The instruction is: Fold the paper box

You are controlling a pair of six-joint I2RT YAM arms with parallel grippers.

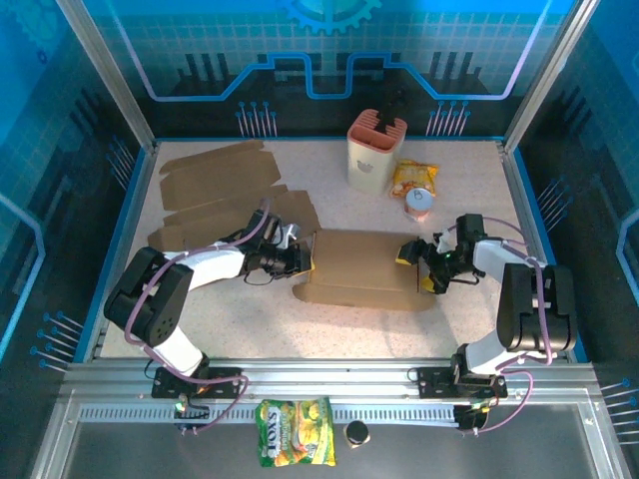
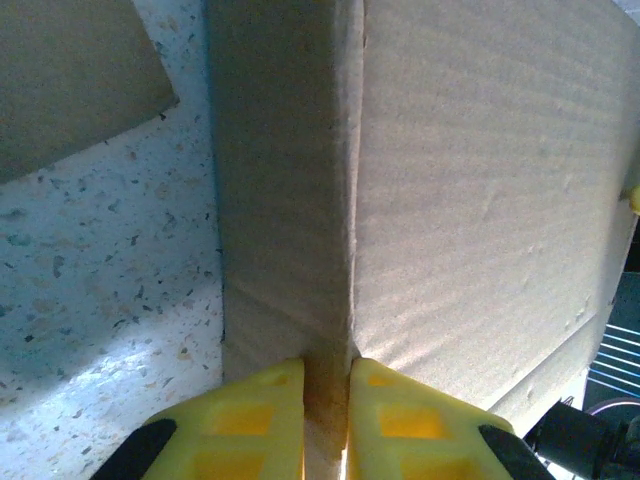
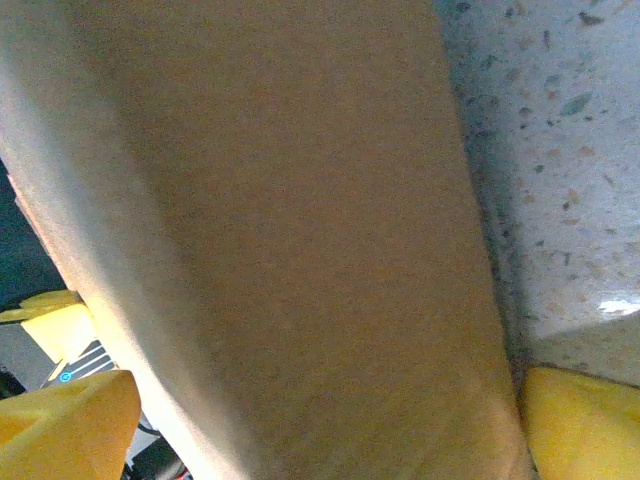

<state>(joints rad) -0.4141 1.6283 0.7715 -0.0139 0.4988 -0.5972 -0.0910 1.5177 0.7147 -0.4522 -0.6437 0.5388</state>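
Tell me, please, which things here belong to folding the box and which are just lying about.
Job in hand: cardboard box; left gripper, pinching its edge; right gripper, open at its other end.

Lying about: flat cardboard sheets; beige holder; snack bag; small cup; green packet.

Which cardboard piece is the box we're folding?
On the speckled table, look at the centre, between the left claw and right claw. The paper box lies there, the left claw pinching its left edge. Unlike the flat cardboard sheets at far left, it alone is gripped.
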